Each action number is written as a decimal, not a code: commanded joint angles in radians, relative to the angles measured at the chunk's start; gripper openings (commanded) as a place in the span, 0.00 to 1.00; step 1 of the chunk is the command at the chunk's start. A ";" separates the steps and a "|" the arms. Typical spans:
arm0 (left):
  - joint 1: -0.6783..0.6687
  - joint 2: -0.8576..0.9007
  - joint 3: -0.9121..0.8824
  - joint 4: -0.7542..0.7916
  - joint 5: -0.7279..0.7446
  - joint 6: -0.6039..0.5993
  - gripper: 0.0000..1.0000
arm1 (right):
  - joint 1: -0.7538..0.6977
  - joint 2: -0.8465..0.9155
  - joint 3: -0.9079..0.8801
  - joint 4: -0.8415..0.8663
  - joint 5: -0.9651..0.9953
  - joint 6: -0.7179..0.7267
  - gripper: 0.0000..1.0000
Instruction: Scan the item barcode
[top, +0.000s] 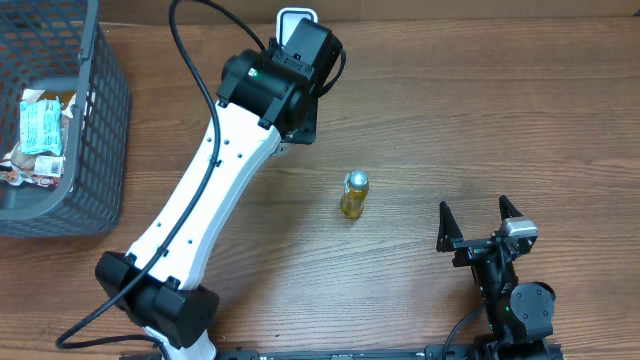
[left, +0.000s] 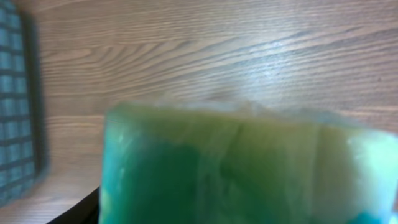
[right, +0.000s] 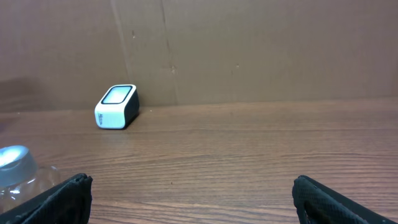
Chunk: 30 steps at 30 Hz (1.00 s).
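- Counter: brown wood grain, backed by a cardboard wall at the far edge.
- Left arm: white links and black joints. It reaches diagonally from the near-left corner to the far centre.
- Basket: grey mesh, at the far-left edge, well apart from both grippers. It holds several wrapped packets.
- Right gripper: near right of the counter, jaws spread wide and empty. Nothing stands between it and the scanner.
- Left gripper: closed on the green packet, which blurs and fills its wrist view above the counter. The fingers are hidden behind it.
- Scanner: small white box with a dark side, standing against the wall. From overhead, the left wrist partly covers it.
- Bottle: yellow contents, silver cap, upright mid-counter between the arms.
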 joint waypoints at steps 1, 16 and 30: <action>0.027 -0.022 -0.109 0.097 0.062 -0.031 0.13 | -0.006 -0.010 -0.011 0.003 -0.002 -0.004 1.00; 0.033 -0.021 -0.484 0.607 0.208 -0.055 0.17 | -0.006 -0.010 -0.011 0.003 -0.002 -0.004 1.00; 0.012 -0.013 -0.658 0.781 0.214 -0.048 0.25 | -0.006 -0.010 -0.011 0.003 -0.002 -0.004 1.00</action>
